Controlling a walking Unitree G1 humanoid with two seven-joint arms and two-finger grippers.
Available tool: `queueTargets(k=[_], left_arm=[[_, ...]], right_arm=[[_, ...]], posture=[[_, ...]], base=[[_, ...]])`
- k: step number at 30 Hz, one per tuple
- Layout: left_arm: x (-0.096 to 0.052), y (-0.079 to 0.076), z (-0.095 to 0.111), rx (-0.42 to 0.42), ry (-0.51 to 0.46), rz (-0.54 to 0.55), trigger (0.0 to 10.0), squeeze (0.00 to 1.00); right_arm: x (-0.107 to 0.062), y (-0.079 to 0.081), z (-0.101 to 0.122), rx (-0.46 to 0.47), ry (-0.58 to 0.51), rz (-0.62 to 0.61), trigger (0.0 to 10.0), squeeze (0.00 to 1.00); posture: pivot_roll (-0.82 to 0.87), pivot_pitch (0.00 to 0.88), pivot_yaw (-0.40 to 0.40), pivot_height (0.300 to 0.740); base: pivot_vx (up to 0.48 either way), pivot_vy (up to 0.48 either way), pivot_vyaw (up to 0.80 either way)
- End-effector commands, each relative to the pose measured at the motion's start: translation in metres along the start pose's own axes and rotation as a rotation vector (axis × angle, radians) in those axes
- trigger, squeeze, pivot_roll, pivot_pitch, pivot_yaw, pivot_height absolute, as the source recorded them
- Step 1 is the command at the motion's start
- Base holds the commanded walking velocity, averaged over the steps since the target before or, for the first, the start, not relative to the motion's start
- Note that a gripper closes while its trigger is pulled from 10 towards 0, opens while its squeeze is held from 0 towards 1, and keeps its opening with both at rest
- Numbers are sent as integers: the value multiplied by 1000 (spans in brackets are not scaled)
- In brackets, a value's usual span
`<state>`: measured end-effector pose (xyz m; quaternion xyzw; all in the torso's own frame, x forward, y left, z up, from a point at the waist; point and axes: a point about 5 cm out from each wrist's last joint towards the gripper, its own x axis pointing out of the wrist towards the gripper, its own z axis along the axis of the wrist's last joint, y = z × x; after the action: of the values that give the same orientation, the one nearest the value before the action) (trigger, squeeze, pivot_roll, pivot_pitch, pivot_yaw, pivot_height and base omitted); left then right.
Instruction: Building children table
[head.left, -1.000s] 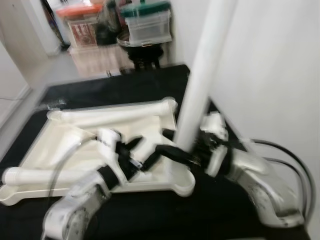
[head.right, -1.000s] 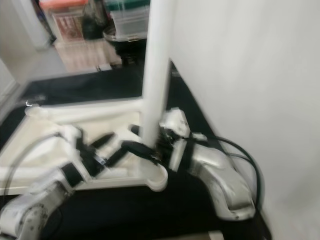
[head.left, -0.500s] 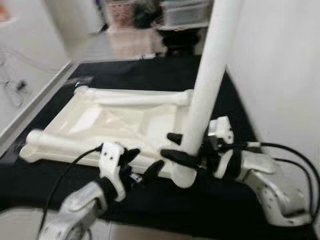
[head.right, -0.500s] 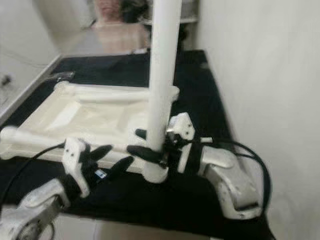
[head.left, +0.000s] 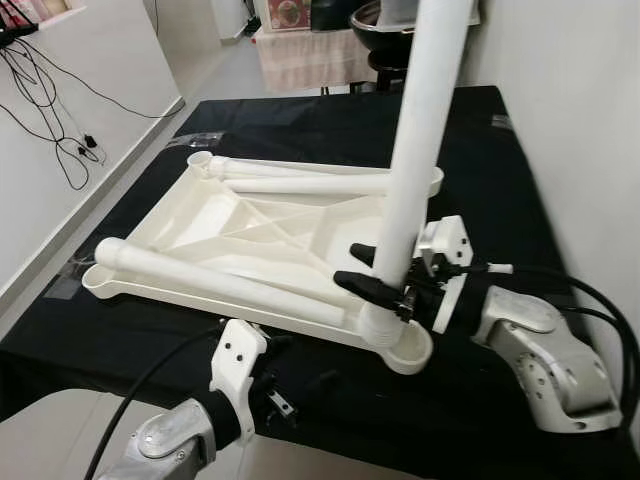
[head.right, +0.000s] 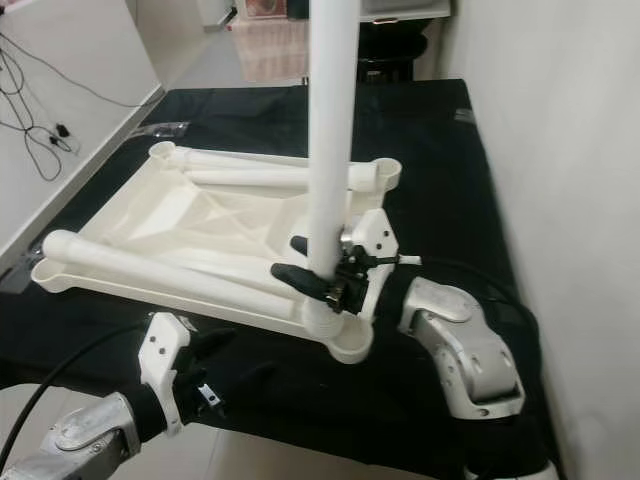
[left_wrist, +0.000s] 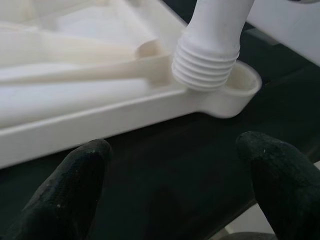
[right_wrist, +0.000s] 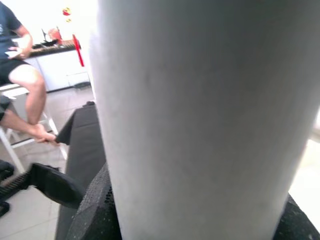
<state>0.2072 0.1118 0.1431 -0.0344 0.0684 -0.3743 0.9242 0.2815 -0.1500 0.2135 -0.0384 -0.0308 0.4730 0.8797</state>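
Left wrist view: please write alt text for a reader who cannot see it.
A white table leg's threaded end stands at the round corner socket of the upside-down white tabletop on a black surface. The left gripper's two black fingers are open in front.

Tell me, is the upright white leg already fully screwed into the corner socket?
No. The leg is just beside the corner socket, held by the right claw, and its threaded rings are above the rim.

Black cloth (head.left: 300, 125) spread over the work surface; black cables (head.left: 50, 110) trailing down the white wall at far left; a dark round bowl (head.left: 378, 18) at the far end; a seated person (right_wrist: 22, 75) on a white stool (right_wrist: 20, 127)
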Motion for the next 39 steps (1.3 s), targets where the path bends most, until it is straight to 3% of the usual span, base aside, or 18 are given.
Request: queueTargets(k=[1, 9, 14, 20, 25, 32, 39], left_arm=[[-3, 0, -2, 15, 7, -3, 10000, 0], [1, -2, -7, 72, 30, -33, 10000, 0], [5, -6, -6, 109, 27, -66, 10000, 0], [7, -8, -6, 119, 12, -72, 10000, 0], [8, -8, -5, 134, 6, -104, 10000, 0], [8, -15, -5, 125, 2, -188, 10000, 0], [9, -18, -7, 123, 13, -229, 10000, 0]], right_arm=[[0, 4, 0, -6, -7, 16, 10000, 0], [-10, -3, 0, -12, -5, -40, 10000, 0], [-25, -17, 4, -8, -17, -109, 10000, 0], [-41, -16, 16, 13, -68, -31, 10000, 0], [-53, -15, 16, 1, -33, 5, 10000, 0], [-63, -12, 19, 15, -19, 66, 10000, 0], [-62, -7, 25, 33, -38, 144, 10000, 0]], posture=[[-58, 177, 72, 740], [-62, 190, 77, 740], [-76, 198, 63, 740], [-91, 203, 63, 740], [-96, 204, 77, 740], [-92, 211, 86, 740], [-81, 216, 96, 740]], base=[[0, 0, 0], [0, 0, 0], [0, 0, 0], [0, 0, 0], [0, 0, 0], [0, 0, 0], [0, 0, 0]])
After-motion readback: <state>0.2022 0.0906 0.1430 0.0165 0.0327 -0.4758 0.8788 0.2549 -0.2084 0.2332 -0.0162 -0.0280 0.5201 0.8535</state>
